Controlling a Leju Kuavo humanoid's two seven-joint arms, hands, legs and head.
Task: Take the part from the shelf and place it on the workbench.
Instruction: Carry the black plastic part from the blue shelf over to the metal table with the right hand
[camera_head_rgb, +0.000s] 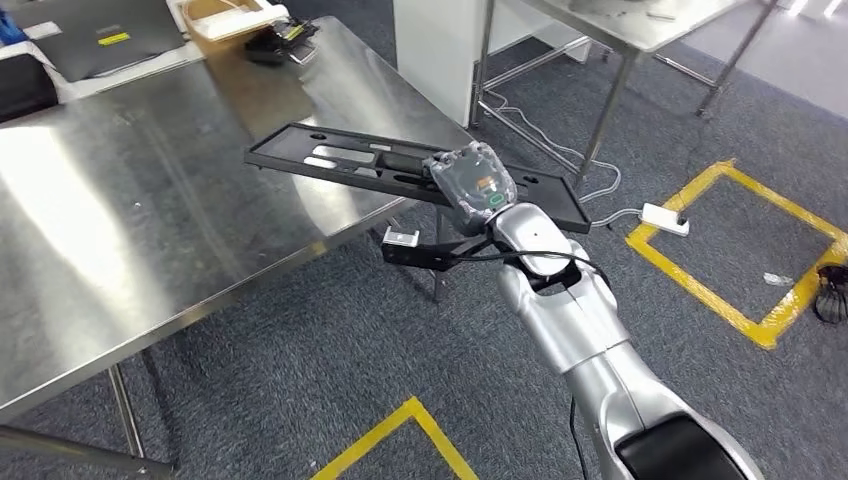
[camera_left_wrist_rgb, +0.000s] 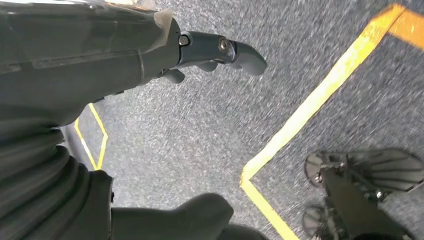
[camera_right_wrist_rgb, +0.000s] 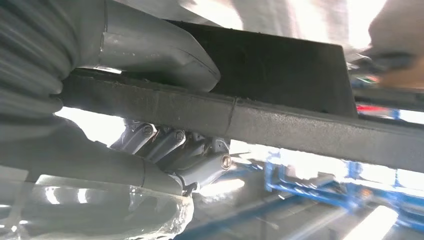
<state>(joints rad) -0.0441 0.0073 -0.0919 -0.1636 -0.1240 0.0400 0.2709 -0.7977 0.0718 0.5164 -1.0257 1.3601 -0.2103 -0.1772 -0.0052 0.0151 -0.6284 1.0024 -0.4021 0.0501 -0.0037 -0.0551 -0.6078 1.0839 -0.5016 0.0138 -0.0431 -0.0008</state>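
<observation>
The part is a long flat black plastic plate with cut-outs. It hangs level over the near right corner of the steel workbench, its right end past the table edge. My right hand grips the plate near its middle. In the right wrist view the thumb lies on one face of the part and the fingers curl under the other. My left hand hangs over the carpet, fingers loosely curled, holding nothing.
Boxes and a black device sit at the workbench's far edge. A second steel table stands at the back right. Yellow floor tape marks squares on the grey carpet, and a white power strip lies beside it.
</observation>
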